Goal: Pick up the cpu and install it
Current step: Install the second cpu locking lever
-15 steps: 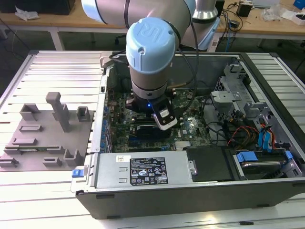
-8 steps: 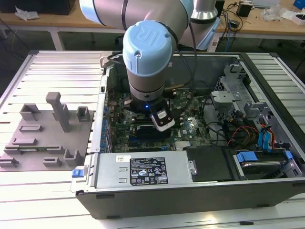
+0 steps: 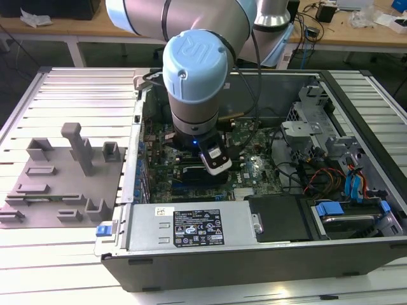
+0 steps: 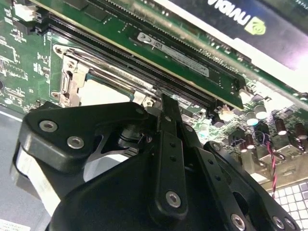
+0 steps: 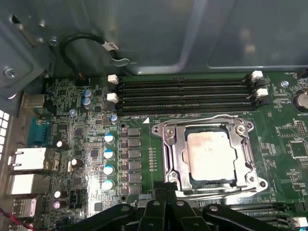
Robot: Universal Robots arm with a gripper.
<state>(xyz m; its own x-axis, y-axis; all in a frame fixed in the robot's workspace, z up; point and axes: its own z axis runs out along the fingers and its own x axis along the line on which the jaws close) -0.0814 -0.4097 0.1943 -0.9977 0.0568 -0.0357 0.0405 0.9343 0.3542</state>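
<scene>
1. Gripper (image 5: 161,192) hangs low over the green board (image 5: 72,120) inside the open computer case (image 3: 254,254); its black linkage shows in both wrist views, and it is fully shut; nothing is seen held in it.
2. Just beyond its tip in the first wrist view lies the cpu (image 5: 209,153), pale silvery top up, flat inside the metal-framed socket (image 5: 168,144); near the gripper, not touching it.
3. Past the socket run the long black memory slots (image 5: 185,94), side by side.
4. In the exterior view the arm's blue-capped wrist (image 3: 194,60) stands straight above the gripper (image 3: 194,166).
5. At nine o'clock from it, outside the case, sits the grey tray (image 3: 38,190) with upright blocks; at three o'clock, the drive cage (image 3: 318,121) and blue-tabbed cables (image 3: 353,184).
</scene>
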